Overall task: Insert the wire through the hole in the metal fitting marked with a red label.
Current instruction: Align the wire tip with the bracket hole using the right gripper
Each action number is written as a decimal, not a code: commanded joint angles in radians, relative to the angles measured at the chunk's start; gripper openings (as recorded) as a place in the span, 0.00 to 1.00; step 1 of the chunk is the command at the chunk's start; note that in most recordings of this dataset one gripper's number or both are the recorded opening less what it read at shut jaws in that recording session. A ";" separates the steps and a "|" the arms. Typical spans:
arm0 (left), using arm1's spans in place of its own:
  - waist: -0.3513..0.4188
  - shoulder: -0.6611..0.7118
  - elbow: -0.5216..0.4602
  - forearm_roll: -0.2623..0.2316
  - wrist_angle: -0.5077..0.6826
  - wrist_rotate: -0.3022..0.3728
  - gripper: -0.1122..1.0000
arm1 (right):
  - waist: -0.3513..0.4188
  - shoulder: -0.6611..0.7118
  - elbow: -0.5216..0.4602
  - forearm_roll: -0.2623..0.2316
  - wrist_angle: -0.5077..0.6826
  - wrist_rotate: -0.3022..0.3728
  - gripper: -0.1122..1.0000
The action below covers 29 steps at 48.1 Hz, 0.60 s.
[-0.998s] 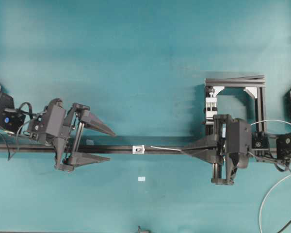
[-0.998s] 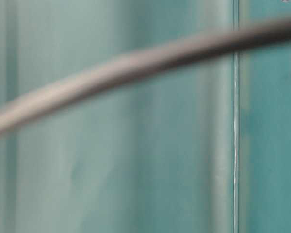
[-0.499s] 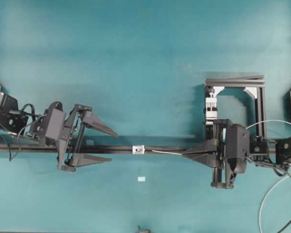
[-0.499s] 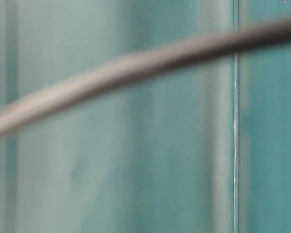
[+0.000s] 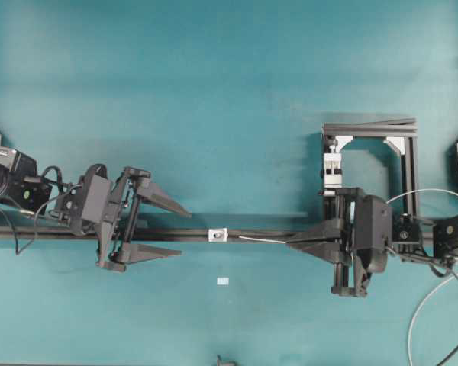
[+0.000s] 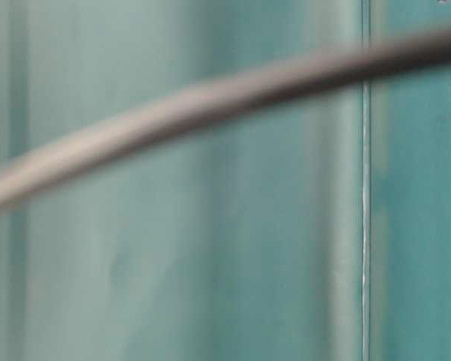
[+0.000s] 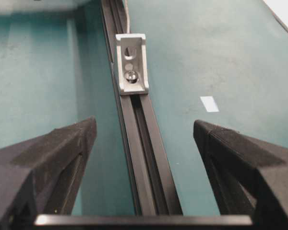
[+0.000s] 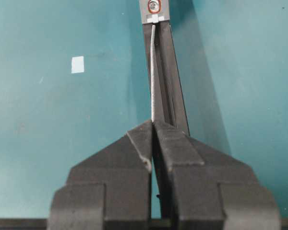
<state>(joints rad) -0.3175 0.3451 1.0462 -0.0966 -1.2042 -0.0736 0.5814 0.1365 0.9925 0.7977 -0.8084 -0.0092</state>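
- The step in hand looks like the approach: the wire (image 8: 153,72) is gripped and aimed along the black rail (image 5: 267,233), but its tip has not entered the hole (image 8: 155,5).
- The right pincer (image 8: 152,125) is clamped tight on the wire, which sticks straight out from between its tips toward the top of the right wrist view.
- In that view the wire's free end sits just below the metal fitting (image 8: 155,9), at the top centre, where a red ring marks the hole. Whether the tip touches the fitting's face I cannot tell.
- In the overhead view the fitting (image 5: 217,235) sits on the rail at mid-frame, with the wire (image 5: 261,239) just to its right and the right pincer (image 5: 291,242) beyond.
- The left pincer (image 5: 179,230) stands wide open at the left, one finger on each side of the rail, holding nothing, well apart from the fitting.
- The next move, as I judge it, calls for a fine, straight push along the rail with the tip centred on the ring; the wire is thin and slightly bowed, so a small miss could make it buckle or slide off.
- The table-level view is blurred and tells nothing useful.
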 commanded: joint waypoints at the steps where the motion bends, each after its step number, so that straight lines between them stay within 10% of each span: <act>1: -0.005 -0.011 -0.009 0.000 -0.011 0.005 0.82 | 0.005 -0.012 -0.008 0.002 -0.009 0.003 0.10; 21: -0.005 -0.011 -0.012 0.009 -0.011 0.014 0.74 | 0.005 0.000 -0.014 0.002 -0.023 0.003 0.10; 29: -0.005 -0.014 -0.009 0.017 -0.011 0.026 0.46 | 0.005 0.014 -0.020 0.002 -0.037 0.003 0.10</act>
<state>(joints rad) -0.3175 0.3467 1.0416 -0.0844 -1.2042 -0.0522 0.5814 0.1595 0.9879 0.7977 -0.8314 -0.0092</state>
